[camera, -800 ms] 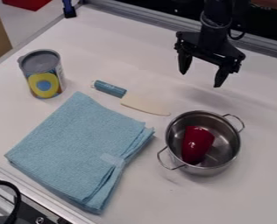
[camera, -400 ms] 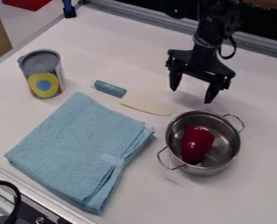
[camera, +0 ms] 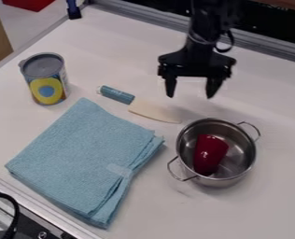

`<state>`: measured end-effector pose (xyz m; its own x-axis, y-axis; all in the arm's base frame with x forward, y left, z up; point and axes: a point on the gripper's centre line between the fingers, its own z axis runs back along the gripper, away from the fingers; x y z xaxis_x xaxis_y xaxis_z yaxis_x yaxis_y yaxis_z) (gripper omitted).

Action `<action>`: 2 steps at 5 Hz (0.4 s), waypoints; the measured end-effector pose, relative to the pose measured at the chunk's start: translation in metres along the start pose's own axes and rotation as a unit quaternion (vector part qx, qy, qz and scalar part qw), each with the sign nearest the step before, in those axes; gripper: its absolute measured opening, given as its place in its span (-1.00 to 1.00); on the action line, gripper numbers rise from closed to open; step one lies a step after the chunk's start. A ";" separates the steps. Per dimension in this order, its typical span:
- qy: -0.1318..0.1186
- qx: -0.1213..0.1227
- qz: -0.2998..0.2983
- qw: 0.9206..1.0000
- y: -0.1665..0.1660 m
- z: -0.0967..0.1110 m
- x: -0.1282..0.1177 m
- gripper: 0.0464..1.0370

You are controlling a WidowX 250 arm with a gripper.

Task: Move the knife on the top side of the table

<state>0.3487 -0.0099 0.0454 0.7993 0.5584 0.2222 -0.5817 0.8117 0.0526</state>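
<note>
in the camera view, the knife (camera: pixel 127 98) is lying flat on the counter (camera: pixel 122 44), a little off the middle toward 11 o'clock. its handle is pointing to 10 o'clock and its pale blade is running out toward 4 o'clock, the tip ending near the pot (camera: pixel 243 161). the claw (camera: pixel 190 96) is hanging toward 1 o'clock from the middle, off the knife's 2 o'clock side; its fingers are standing apart, holding nothing, and they are not touching the knife.

the can (camera: pixel 45 79) is standing upright at 10 o'clock, and the folded cloth (camera: pixel 81 156) is spreading over the 7 to 8 o'clock side, its upper corner coming near the handle. the pot is sitting at 4 o'clock with a red thing (camera: pixel 210 153) resting inside it.

as for the task, it is looking barely begun: the claw is waiting over the counter, but the knife is lying well short of the far edge at 12 o'clock. everything is remaining to be done: lining up over the knife, going down, closing on it, lifting, carrying it toward 12 o'clock and letting go. the thin blade is probably offering less to grip than the rounder handle, so the handle is seeming the better hold.
</note>
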 end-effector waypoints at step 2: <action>0.049 -0.012 0.253 0.966 0.037 -0.014 0.013 0.92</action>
<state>0.3396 0.0295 0.0369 0.4242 0.8975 0.1209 -0.8992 0.4332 -0.0608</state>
